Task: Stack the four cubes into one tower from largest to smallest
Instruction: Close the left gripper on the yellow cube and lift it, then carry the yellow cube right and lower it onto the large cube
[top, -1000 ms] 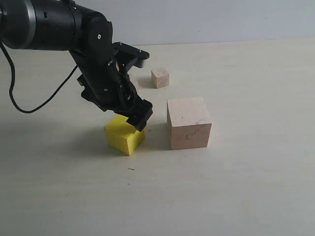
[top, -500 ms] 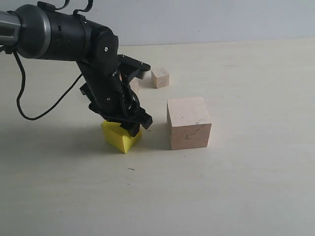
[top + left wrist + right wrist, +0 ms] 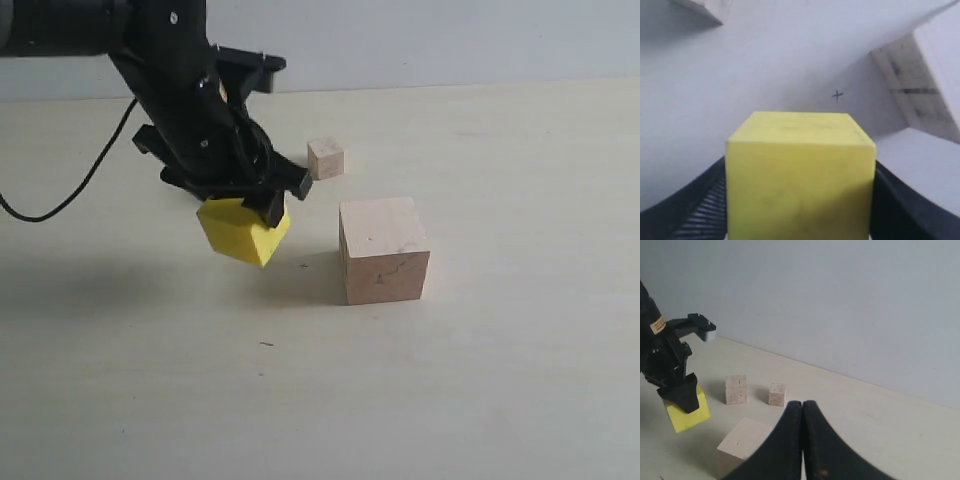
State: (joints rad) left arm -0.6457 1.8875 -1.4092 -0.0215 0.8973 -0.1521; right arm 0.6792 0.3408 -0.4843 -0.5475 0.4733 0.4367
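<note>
My left gripper [image 3: 247, 212] is shut on the bright yellow cube [image 3: 238, 236], which hangs tilted a little above the table, left of the large pale wooden cube [image 3: 383, 250]. In the left wrist view the yellow cube [image 3: 800, 165] fills the space between the black fingers [image 3: 695, 210], and the large cube [image 3: 935, 75] lies beyond it. A small beige cube [image 3: 325, 158] sits behind. The right wrist view shows two small beige cubes, one [image 3: 735, 389] and a slightly smaller one [image 3: 777, 394], side by side. My right gripper [image 3: 802, 407] is shut and empty, outside the exterior view.
The pale tabletop [image 3: 480, 380] stretches to a grey wall [image 3: 450, 40] at the back. A black cable [image 3: 70, 195] trails from the left arm over the table's left side. A small dark mark [image 3: 265, 344] lies on the table in front of the yellow cube.
My left gripper closed on the yellow cube and lifted it off the table, straight up. The other cubes and the right gripper stayed put.
</note>
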